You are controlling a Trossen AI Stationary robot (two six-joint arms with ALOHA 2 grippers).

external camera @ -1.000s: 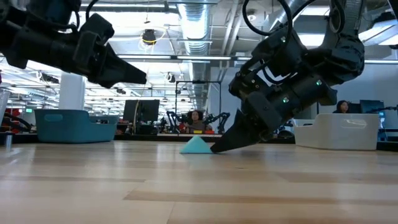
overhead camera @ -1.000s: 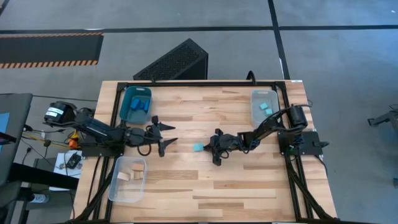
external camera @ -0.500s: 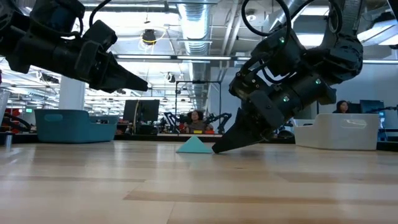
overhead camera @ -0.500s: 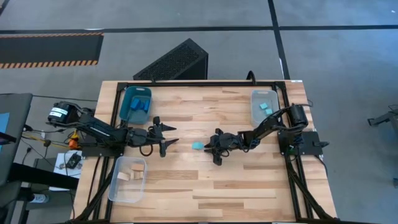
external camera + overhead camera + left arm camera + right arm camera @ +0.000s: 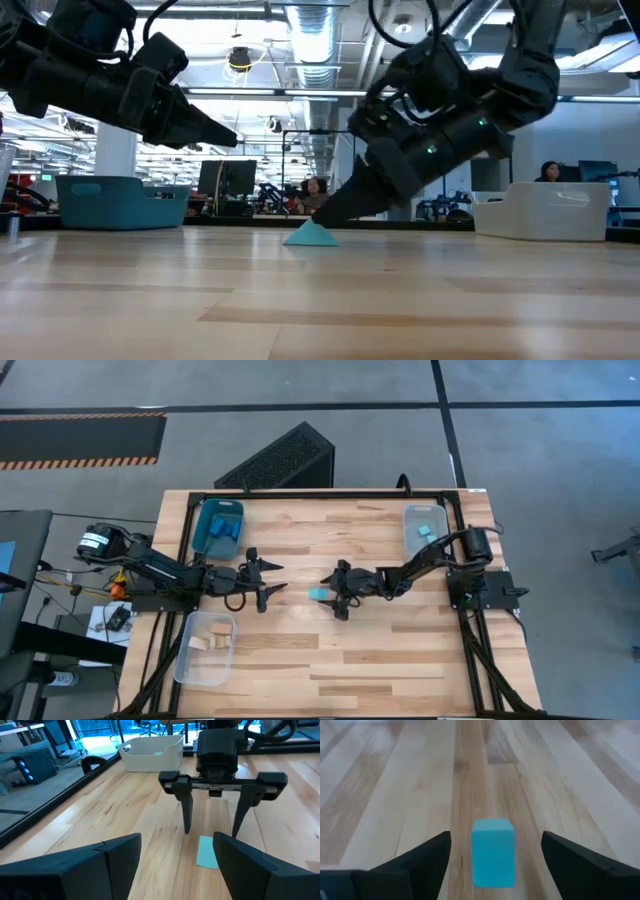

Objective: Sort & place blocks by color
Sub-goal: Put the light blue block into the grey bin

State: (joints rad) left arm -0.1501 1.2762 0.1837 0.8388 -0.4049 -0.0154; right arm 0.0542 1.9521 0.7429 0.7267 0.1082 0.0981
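Observation:
A light turquoise block [image 5: 492,851] lies flat on the wooden table [image 5: 360,660] near its middle, also seen as the block [image 5: 317,594]. My right gripper [image 5: 210,833] is open. It slants down from the table's right, one finger on each side of the block's right end, touching nothing. My left gripper [image 5: 271,578] hovers open a little to the left of the block, pointing toward it, and holds nothing.
A dark teal tray [image 5: 219,527] with dark blue blocks stands at the far left. A clear tray [image 5: 425,530] with turquoise blocks stands at the far right. Another clear tray [image 5: 205,647] with pale wood blocks stands at the near left. Bare table lies along the near edge.
My right gripper has opened wide and gone toward the table's left edge, so its fingers now stand on either side of the turquoise block instead of beside it. The block stays on the table.

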